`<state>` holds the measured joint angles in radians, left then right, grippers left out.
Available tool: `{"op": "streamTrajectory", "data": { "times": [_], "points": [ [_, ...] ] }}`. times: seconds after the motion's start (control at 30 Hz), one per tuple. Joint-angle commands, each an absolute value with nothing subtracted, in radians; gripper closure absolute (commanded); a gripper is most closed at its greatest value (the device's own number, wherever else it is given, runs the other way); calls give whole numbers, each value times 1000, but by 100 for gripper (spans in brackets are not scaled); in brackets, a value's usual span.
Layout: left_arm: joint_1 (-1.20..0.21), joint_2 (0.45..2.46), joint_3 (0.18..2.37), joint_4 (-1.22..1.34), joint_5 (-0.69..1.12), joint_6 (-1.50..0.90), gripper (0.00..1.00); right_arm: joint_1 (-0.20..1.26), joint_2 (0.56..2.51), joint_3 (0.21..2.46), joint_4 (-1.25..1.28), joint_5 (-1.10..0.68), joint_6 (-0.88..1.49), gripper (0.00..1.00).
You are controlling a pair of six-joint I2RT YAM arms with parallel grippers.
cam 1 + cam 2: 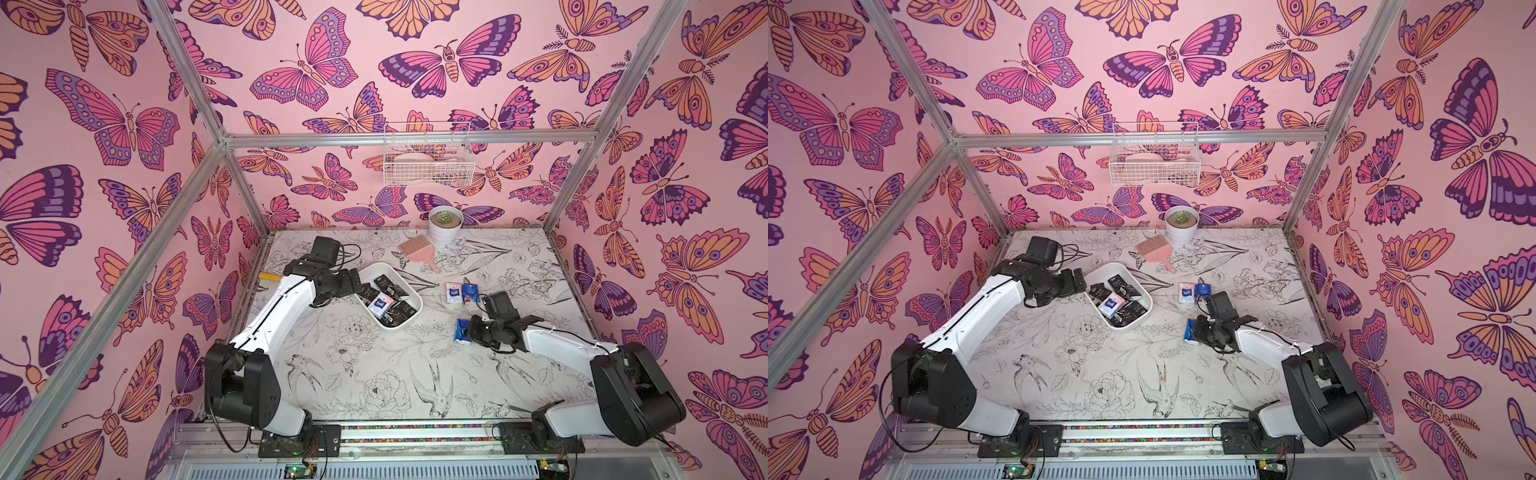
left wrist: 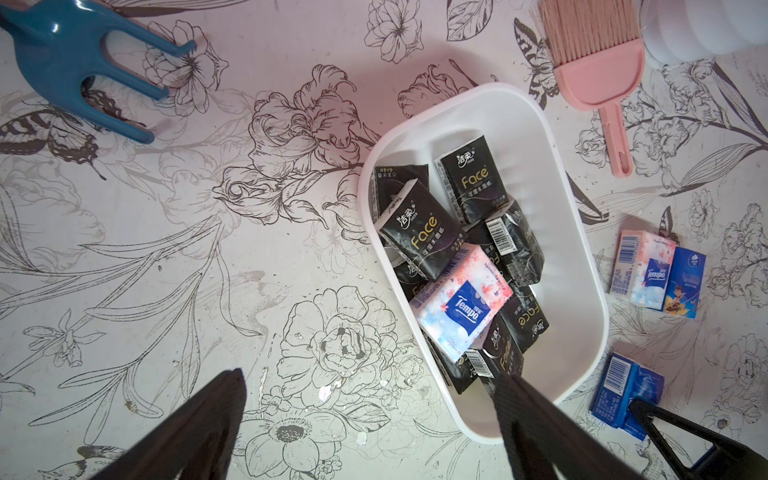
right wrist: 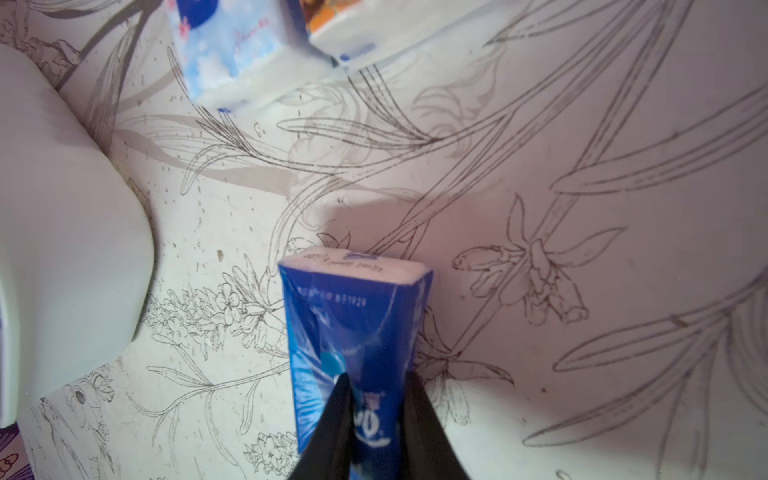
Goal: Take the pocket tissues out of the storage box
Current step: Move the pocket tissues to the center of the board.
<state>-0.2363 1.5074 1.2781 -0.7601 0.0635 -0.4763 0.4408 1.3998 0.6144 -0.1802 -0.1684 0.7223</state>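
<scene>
Right claw [image 3: 376, 399] of mine pinches a blue packet [image 3: 353, 332] on the table, near the box [image 2: 582, 266]; my left claw [image 2: 370, 411] gapes above the box rim. Inside the box lie black packets [image 2: 419, 232] and one white-pink packet [image 2: 461, 299]; two more packets [image 1: 462, 294] rest beside the box

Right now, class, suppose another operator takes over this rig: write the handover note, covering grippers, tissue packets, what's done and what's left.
Right gripper: shut on a blue packet, outside the storage box.
Left gripper: open, empty, poised at the box's edge.
Done: two packets lie side by side on the table beyond the box.
Left: set the blue one down, then clear the black packets and the white-pink packet from the box.
</scene>
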Motion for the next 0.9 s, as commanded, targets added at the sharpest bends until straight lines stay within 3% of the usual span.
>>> {"op": "streamTrajectory", "data": {
  "times": [0.0, 0.3, 0.43, 0.87],
  "points": [
    [-239, 1511, 1273, -779, 63, -477, 0, 407, 1376, 598, -265, -105, 675, 84],
    [-240, 1513, 1275, -779, 73, -474, 0, 227, 1332, 632, -431, -38, 494, 87],
    [-241, 1507, 1273, -779, 71, -469, 0, 136, 1402, 679, -423, -97, 477, 87],
    [-238, 1495, 1265, -781, 53, -453, 0, 111, 1779, 1033, -603, 0, 262, 83]
  ]
}}
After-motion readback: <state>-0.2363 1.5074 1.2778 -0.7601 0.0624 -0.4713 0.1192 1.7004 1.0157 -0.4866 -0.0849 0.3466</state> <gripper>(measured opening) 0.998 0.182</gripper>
